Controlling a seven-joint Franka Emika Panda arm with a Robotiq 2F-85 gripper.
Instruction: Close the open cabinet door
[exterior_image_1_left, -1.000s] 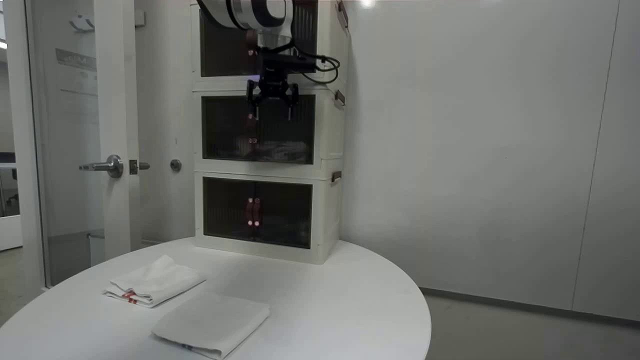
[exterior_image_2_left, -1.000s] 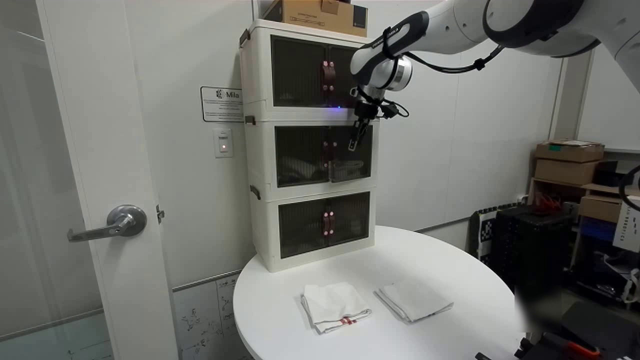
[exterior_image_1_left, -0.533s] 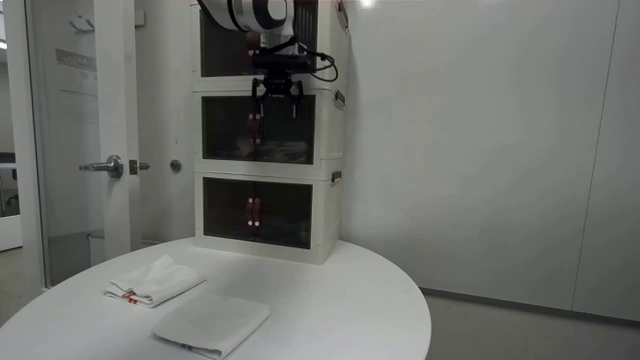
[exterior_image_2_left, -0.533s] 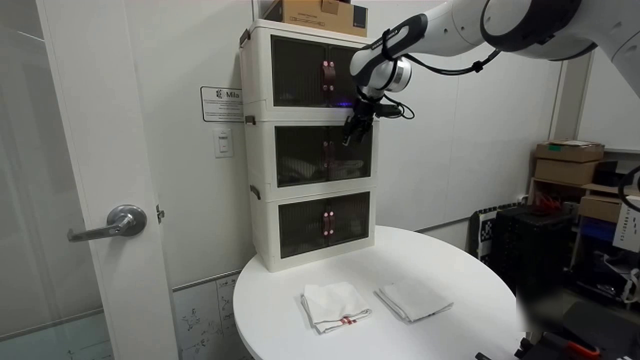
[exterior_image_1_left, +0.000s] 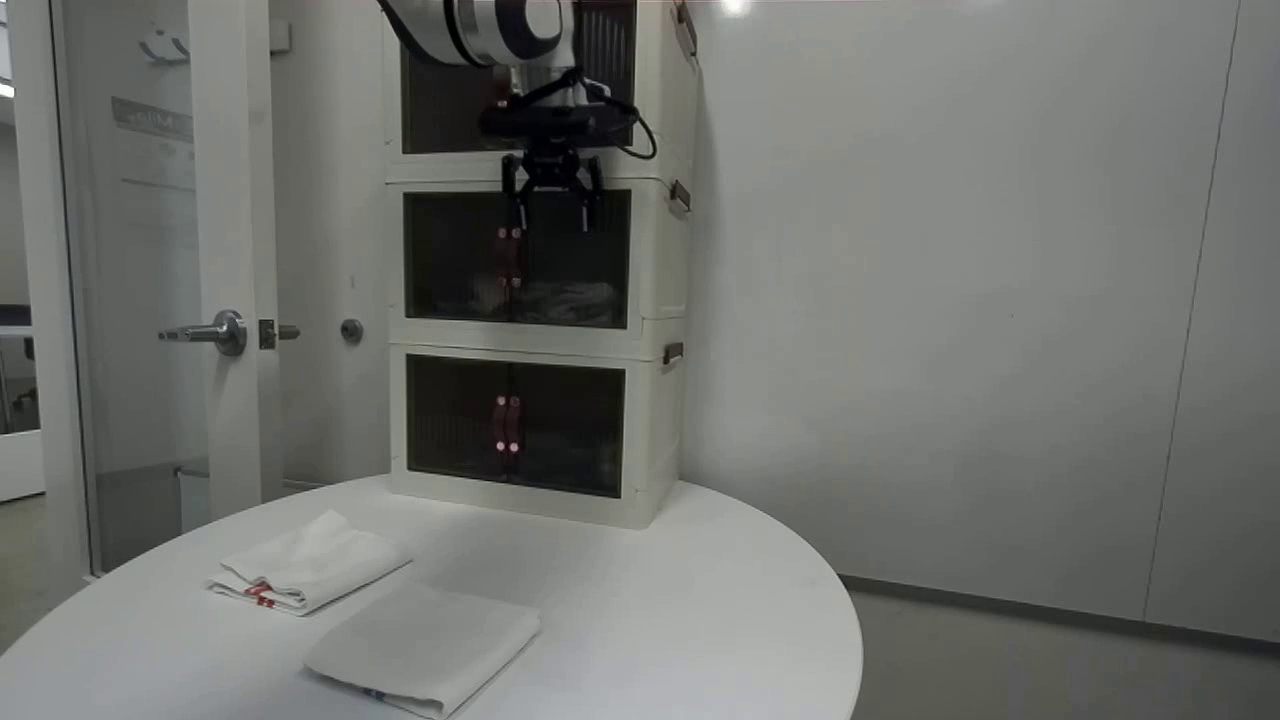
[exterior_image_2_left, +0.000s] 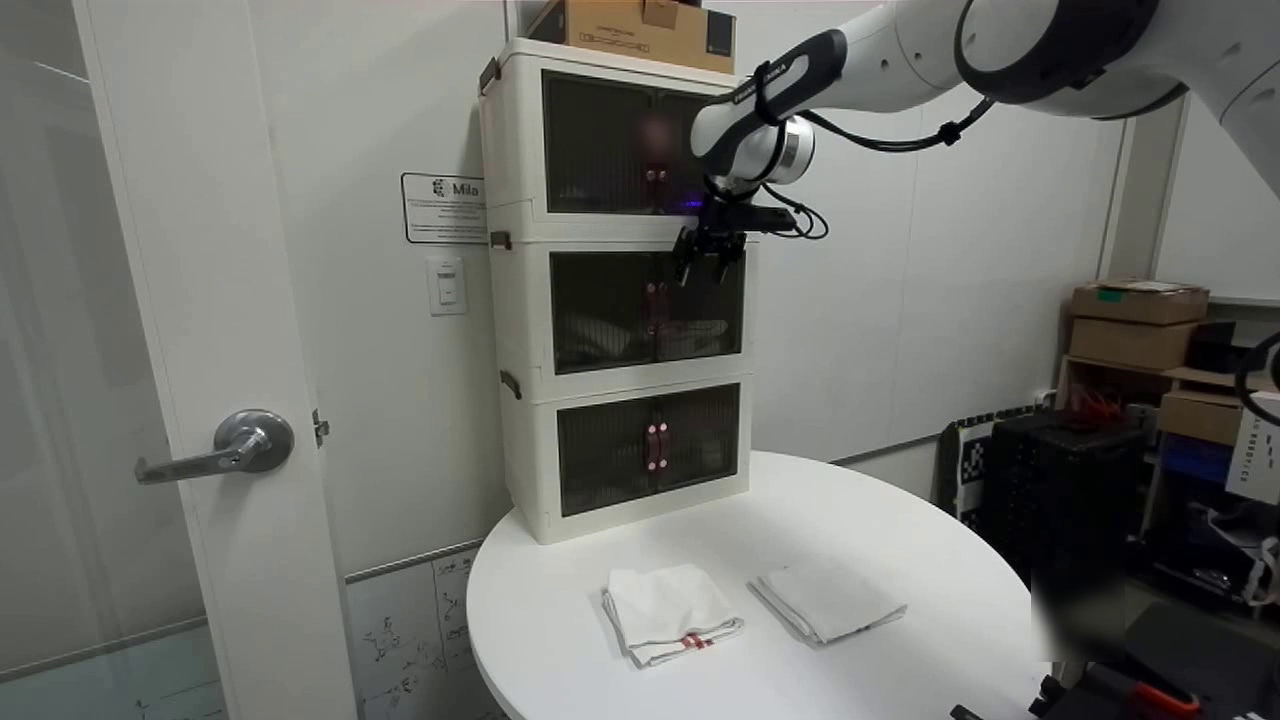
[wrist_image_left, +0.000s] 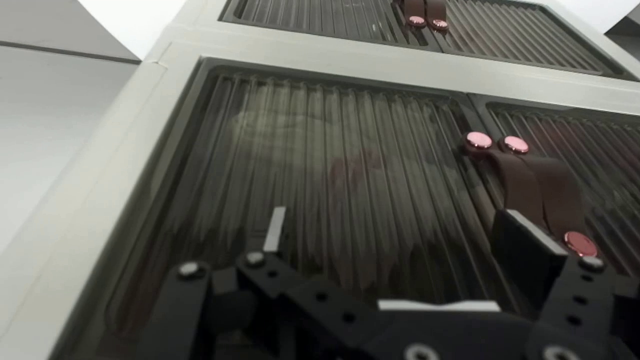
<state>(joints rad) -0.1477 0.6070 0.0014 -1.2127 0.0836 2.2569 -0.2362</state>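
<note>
The cabinet door (exterior_image_1_left: 585, 260) is the dark tinted, ribbed panel on the right of the middle tier in both exterior views (exterior_image_2_left: 712, 320). It looks flush with the panel beside it, and their brown strap handles (exterior_image_2_left: 656, 308) sit side by side. The wrist view is upside down and shows the door (wrist_image_left: 320, 125) filling the middle. My gripper (exterior_image_1_left: 555, 224) points down in front of the door's upper part and hides some of it. It also shows in an exterior view (exterior_image_2_left: 703, 276). Its fingers (wrist_image_left: 402, 232) are apart with nothing between them. I cannot tell whether they touch the door.
The white three-tier cabinet (exterior_image_1_left: 520, 340) stands on a round white table (exterior_image_1_left: 680, 620). Two folded cloths (exterior_image_1_left: 310, 560) (exterior_image_1_left: 425, 640) lie on the table. A cardboard box (exterior_image_2_left: 640, 35) sits on top of the cabinet. A glass room door with a metal handle (exterior_image_2_left: 215, 450) stands beside it.
The door has swung from slightly ajar to flush with its neighbour. My gripper has risen slightly and turned; in an exterior view both fingers now show.
</note>
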